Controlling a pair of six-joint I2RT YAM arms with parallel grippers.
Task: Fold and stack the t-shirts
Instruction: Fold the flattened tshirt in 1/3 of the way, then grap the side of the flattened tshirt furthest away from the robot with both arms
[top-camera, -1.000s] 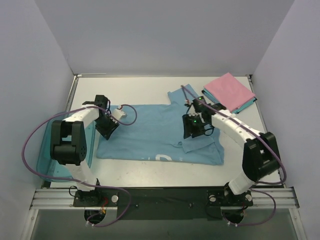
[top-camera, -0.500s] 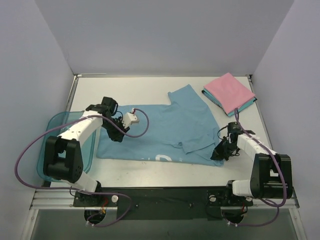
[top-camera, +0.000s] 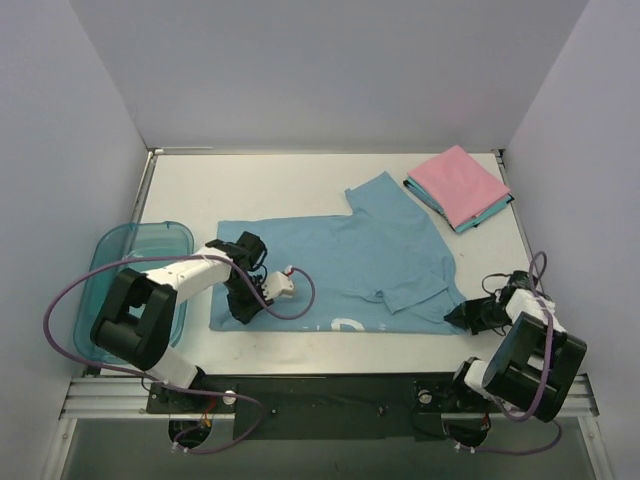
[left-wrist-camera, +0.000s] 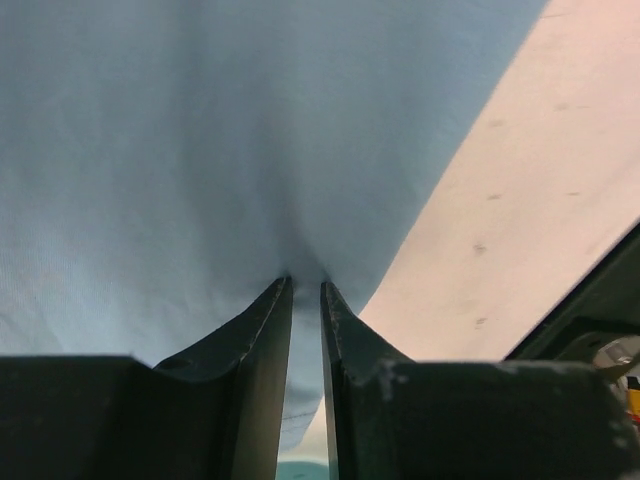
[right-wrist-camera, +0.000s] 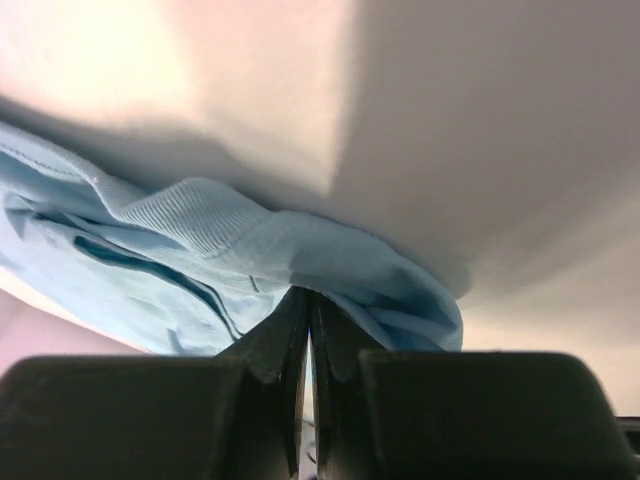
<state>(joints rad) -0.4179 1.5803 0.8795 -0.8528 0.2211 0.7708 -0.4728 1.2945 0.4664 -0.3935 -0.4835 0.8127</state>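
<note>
Nearest you, at the lower right of the top view, your right gripper (top-camera: 466, 317) sits low over the table (top-camera: 290, 180). Its jaws are pressed together on the lower right corner of the light blue t-shirt (top-camera: 350, 255). In the right wrist view the fingers (right-wrist-camera: 268, 348) meet on a bunched, ribbed edge of that cloth, which bulges just past the tips.

At the lower left of the shirt, your left gripper (top-camera: 240, 310) pinches the fabric close to the bottom hem. The left wrist view shows only a thin slit between its fingers, with the cloth puckered where it enters the tips. The shirt's edge runs diagonally on the right of that view, with bare table beyond it.

Between the two grippers the shirt lies spread across the middle of the top view. White print shows at the bottom hem and one sleeve points toward the upper right.

The teal bin (top-camera: 120, 250) sits at the left edge, near the left arm.

Farthest off, in the upper right, the folded pink t-shirt (top-camera: 458, 182) rests on the teal t-shirt (top-camera: 487, 213), well apart from both grippers.
</note>
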